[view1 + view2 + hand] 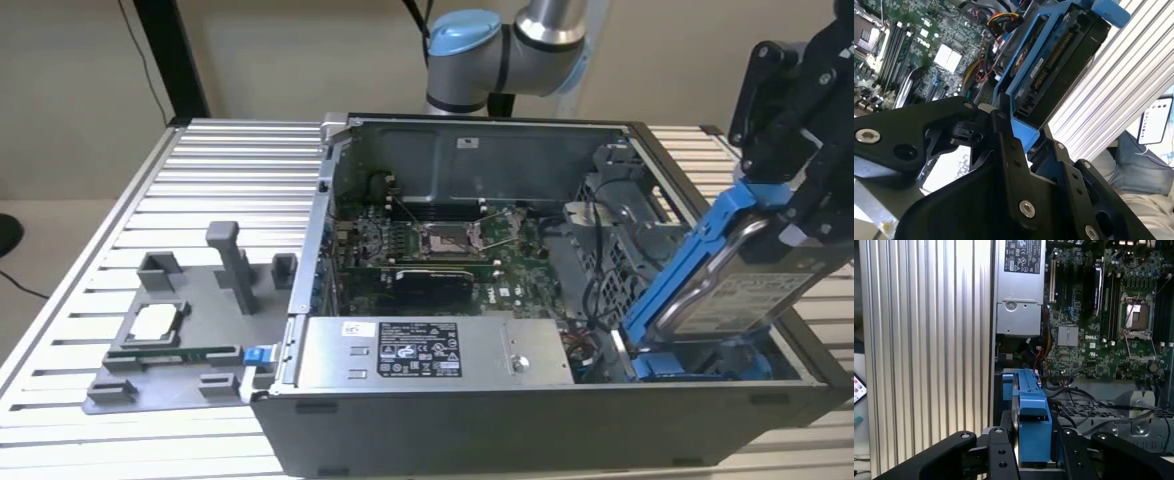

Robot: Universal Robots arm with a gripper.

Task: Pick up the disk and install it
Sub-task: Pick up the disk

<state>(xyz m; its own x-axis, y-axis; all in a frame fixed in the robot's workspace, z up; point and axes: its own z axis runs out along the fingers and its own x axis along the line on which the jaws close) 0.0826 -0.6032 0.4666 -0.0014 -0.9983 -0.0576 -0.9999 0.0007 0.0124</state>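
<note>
Pincer (pixel 1033 446) clamping blue-railed disk (pixel 1028 392), green motherboard (pixel 1089 335) beyond, ribbed table (pixel 929 340) alongside

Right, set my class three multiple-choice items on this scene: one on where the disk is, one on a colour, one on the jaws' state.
1. Where is the disk? A on the grey tray; B tilted in the computer case, at the exterior view's right; C flat on the table.
2. The disk's rails are: A blue; B red; C yellow.
3. The jaws are: A wide open; B shut on nothing; C shut on the disk.
Answers: B, it leans inside the case; A, blue frames it; C, they clamp its blue end in the first wrist view.
</note>
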